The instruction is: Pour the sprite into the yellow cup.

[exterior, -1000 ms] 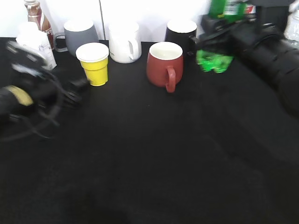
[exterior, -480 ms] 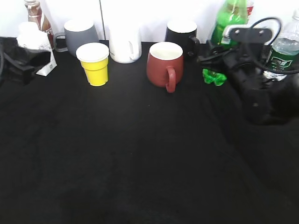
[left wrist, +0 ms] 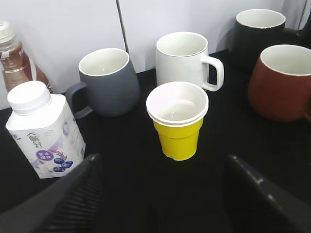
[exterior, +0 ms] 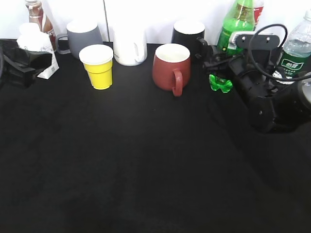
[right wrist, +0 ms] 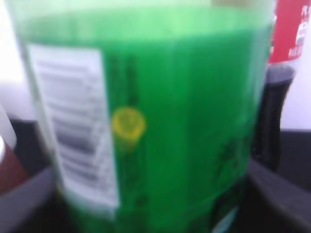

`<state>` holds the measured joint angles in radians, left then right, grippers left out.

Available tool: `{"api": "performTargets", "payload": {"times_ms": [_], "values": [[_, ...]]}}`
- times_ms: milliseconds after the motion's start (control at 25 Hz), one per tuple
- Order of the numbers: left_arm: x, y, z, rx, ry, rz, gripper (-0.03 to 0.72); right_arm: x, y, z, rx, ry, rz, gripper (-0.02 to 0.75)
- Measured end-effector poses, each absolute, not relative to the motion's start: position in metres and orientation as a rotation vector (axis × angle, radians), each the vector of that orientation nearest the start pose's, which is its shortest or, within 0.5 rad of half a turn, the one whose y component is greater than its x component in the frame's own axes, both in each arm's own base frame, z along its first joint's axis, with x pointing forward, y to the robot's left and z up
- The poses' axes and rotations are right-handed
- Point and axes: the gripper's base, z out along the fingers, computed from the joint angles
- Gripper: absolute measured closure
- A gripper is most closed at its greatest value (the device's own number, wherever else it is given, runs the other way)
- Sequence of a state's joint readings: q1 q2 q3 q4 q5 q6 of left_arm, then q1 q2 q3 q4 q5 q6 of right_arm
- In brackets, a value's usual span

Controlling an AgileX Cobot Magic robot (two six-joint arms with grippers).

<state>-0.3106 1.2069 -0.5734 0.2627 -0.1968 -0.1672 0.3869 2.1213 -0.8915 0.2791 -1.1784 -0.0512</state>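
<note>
The sprite stands upright at the back right of the black table, its lobed base low by the cloth. It fills the right wrist view, with its white barcode patch on the left. My right gripper is opening around its lower body, a finger on each side. The yellow cup stands at the back left, upright. In the left wrist view the cup sits just ahead of my left gripper, which is open and empty. In the exterior view that gripper is at the far left edge.
A red mug stands between cup and sprite. Behind are a grey mug, a white mug and a black mug. A water bottle stands at far right. A milk carton and a brown bottle stand at far left.
The right arm has come down and back with the sprite, from raised and blurred to upright at the table. The left arm has drawn back to the left edge.
</note>
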Motion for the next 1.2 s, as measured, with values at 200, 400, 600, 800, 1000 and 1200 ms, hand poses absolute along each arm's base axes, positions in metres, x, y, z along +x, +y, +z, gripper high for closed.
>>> {"api": "performTargets", "payload": {"times_ms": [200,400,600,800,1000,1200], "values": [[0.233,-0.080,0.257,0.416,1.886,-0.197,0.114,0.353,0.121,0.126,-0.058,1.574,0.186,0.120],[0.233,-0.079,0.255,0.404,1.919,-0.193,0.120,0.319,0.111,0.132,-0.063,1.630,0.230,0.120],[0.215,-0.076,0.244,0.338,2.349,-0.151,0.129,0.288,0.110,0.190,-0.135,2.052,0.295,0.124],[0.180,-0.078,0.249,0.377,2.877,-0.156,0.185,0.237,0.105,0.244,-0.358,2.628,0.296,0.151],[0.153,-0.089,0.253,0.463,3.073,-0.436,0.189,0.189,0.073,0.285,-0.450,2.681,0.076,0.199],[0.112,-0.074,0.296,0.490,2.801,-0.507,0.190,0.077,0.025,0.356,-0.308,2.318,0.167,0.204]]}}
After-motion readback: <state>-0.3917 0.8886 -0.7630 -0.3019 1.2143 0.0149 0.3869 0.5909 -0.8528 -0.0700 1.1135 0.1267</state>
